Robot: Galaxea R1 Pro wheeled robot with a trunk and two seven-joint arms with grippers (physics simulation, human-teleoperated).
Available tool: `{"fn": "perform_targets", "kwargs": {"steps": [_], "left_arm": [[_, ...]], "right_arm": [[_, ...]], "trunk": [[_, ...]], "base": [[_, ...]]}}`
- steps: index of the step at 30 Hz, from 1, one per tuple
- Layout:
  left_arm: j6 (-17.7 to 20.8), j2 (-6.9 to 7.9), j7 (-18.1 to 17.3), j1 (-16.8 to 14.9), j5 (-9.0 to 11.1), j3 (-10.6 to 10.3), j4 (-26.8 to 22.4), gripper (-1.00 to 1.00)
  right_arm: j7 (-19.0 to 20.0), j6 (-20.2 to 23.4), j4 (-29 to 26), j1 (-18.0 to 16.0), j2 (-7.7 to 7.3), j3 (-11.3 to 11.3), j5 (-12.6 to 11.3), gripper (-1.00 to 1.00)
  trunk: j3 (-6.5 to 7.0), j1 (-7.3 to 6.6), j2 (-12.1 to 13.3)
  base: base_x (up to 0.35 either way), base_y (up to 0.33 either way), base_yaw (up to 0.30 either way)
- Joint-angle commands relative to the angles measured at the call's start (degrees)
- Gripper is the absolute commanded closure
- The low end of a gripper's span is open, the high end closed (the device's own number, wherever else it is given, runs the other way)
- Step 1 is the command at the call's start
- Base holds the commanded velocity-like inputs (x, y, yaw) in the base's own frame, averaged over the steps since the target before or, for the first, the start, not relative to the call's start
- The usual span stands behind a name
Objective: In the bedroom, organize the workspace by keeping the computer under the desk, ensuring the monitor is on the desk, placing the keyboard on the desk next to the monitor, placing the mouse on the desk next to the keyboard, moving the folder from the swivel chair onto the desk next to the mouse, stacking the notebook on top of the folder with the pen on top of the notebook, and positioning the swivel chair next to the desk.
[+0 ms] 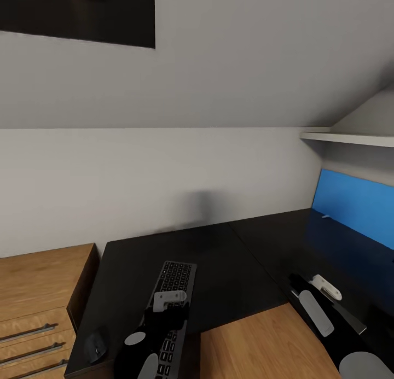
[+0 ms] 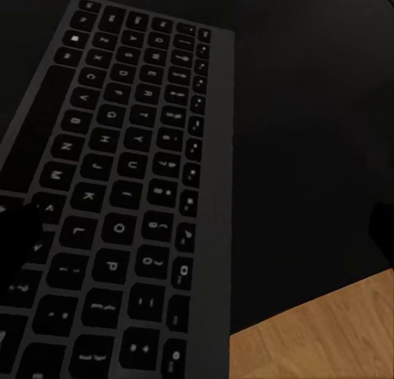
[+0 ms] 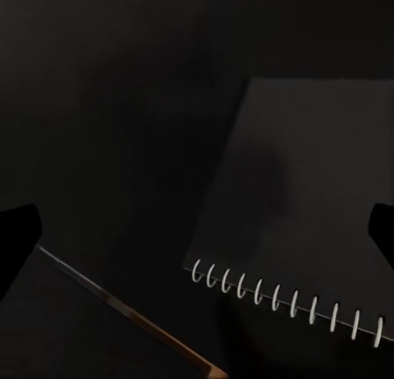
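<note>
The black glossy desk [image 1: 230,258] spreads across the head view. On its left wing lies the slim dark grey keyboard [image 1: 178,278], and the small black mouse [image 1: 96,346] rests near the desk's front left corner. My left gripper [image 1: 168,313] hovers open just above the keyboard [image 2: 123,182], its dark fingertips [image 2: 16,239] spread wide over the keys. My right gripper [image 1: 309,291] hangs open over the desk's right wing. Under it lies the dark grey notebook [image 3: 304,198] with a white spiral binding, flat on the desk [image 3: 107,108]. A small pale stick [image 1: 326,216], possibly the pen, lies farther back.
A light wooden chest [image 1: 33,291] with bar handles stands against the desk's left side. Wooden floor [image 1: 257,340] fills the desk's inner corner. A bright blue upright panel [image 1: 355,204] backs the right wing, with a white shelf [image 1: 350,138] above it.
</note>
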Motion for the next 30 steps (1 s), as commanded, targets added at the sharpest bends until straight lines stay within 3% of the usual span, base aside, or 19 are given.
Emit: {"fn": "perform_targets", "kwargs": {"steps": [1, 15, 30], "left_arm": [[0.14, 0.00, 0.56, -0.05, 0.60, -0.06, -0.08, -1.00], [0.18, 0.00, 0.55, -0.05, 0.60, -0.12, -0.05, -1.00], [0.22, 0.00, 0.55, -0.05, 0.65, -0.08, -0.05, -1.00]], "right_arm": [[-0.45, 0.22, -0.24, -0.04, -0.07, 0.24, -0.19, -1.00], [-0.58, 0.30, -1.56, 0.04, -0.11, 0.08, -0.21, -1.00], [-0.58, 0.22, -1.48, 0.01, -0.10, 0.08, -0.16, -1.00]], "trunk": [[-0.07, 0.00, -0.04], [-0.07, 0.00, -0.04], [-0.07, 0.00, -0.04]], "base": [[0.000, 0.000, 0.000], [0.000, -0.161, 0.000], [0.019, -0.004, 0.000]]}}
